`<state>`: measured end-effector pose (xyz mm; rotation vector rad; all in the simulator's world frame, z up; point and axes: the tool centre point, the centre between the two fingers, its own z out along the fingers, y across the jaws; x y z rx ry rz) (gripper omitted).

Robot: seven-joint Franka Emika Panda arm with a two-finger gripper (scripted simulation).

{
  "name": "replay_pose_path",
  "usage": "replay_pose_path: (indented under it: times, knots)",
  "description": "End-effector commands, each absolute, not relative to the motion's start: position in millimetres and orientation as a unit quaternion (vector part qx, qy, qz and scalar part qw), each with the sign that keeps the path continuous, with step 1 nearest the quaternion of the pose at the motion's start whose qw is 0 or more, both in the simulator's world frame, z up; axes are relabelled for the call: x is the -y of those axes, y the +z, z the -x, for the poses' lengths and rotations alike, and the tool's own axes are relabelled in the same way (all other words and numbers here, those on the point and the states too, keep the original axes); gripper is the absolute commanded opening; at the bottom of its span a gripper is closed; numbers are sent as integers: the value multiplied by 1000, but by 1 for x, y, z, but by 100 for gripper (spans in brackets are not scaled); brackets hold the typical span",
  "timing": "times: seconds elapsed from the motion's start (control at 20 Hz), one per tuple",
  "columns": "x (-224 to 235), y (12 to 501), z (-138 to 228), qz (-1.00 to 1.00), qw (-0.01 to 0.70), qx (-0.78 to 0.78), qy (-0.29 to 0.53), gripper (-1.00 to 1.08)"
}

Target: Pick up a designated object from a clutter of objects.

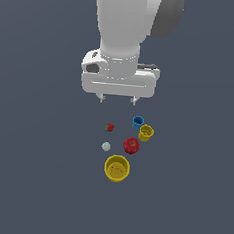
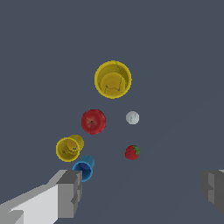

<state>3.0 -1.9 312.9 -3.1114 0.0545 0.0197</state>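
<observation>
High above the table (image 1: pixel 27 191): end effector (image 1: pixel 118 99) spread apart, empty.
White ball (image 1: pixel 106 146) sits free between strawberry (image 1: pixel 109 127) and large yellow cup (image 1: pixel 117 168), reachable from above.

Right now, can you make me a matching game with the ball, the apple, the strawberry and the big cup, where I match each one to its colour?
Things:
1. ball
2. apple
3. strawberry
4. big cup

Colours:
A. yellow
B. red with a green top
C. white-grey
D. plain red

Pairs: 1-C, 2-D, 3-B, 4-A
</observation>
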Motion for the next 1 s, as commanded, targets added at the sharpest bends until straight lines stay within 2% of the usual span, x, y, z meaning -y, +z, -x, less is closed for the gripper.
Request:
replay_pose_path:
  times: [0.0,0.45,0.95]
  knots:
    - [2,313,-3,1000,15,-18,6,100]
    - [-30,314,0,1000,28,6,5,100]
    - [-23,295,-7,1000,25,13,4,100]
